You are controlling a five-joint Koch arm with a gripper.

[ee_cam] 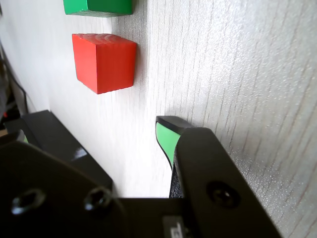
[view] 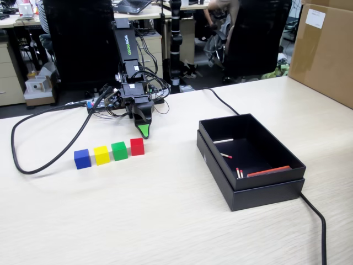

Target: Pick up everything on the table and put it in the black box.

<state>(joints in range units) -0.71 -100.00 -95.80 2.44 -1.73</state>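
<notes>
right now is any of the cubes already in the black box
No, the fixed view shows the blue cube, yellow cube, green cube and red cube in a row on the table, outside the black box.

I'm seeing the blue cube (view: 82, 158), yellow cube (view: 102, 155), green cube (view: 119, 150) and red cube (view: 137, 146) sitting in a row on the table (view: 165, 221), with the black box (view: 249, 190) lying open, well apart.
</notes>
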